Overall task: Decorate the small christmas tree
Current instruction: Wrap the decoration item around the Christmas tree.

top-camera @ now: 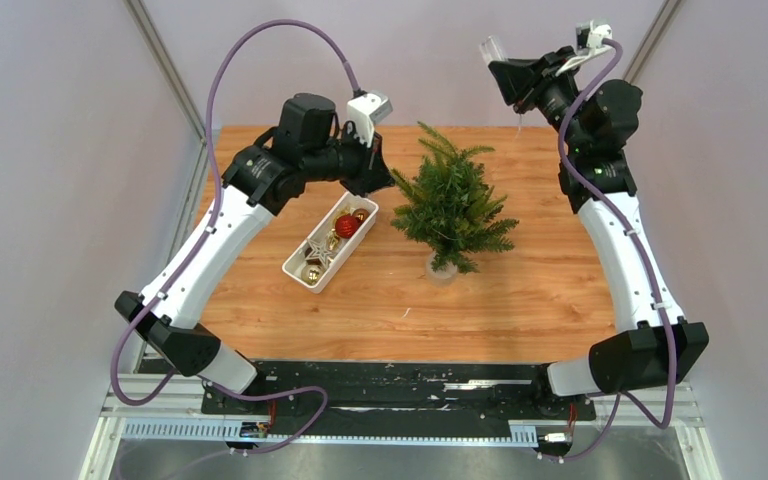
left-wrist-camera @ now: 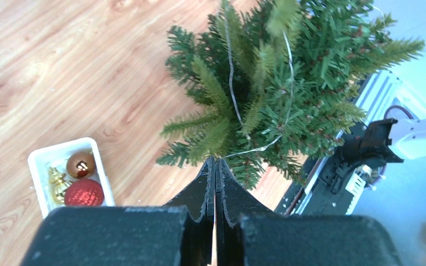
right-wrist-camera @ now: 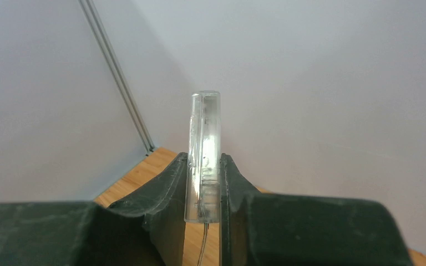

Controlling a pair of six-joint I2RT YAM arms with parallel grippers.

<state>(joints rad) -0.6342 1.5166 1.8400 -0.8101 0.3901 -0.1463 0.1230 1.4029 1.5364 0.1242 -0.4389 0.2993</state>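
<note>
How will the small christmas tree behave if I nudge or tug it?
Probably tips easily: the small christmas tree is bushy and wide above a narrow clear base. Likely light, so pulling the thin wire draped through its branches could drag it.

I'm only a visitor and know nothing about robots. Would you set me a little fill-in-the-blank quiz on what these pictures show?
1. The shiny red bauble lies in the white rectangular ___.
2. A thin silvery wire runs from the left arm's fingers, pressed shut, into the small green Christmas ___.
3. The clear plastic box is clamped by the right arm's fingers, not the ___ arm's.
Missing words: tray; tree; left.
</note>
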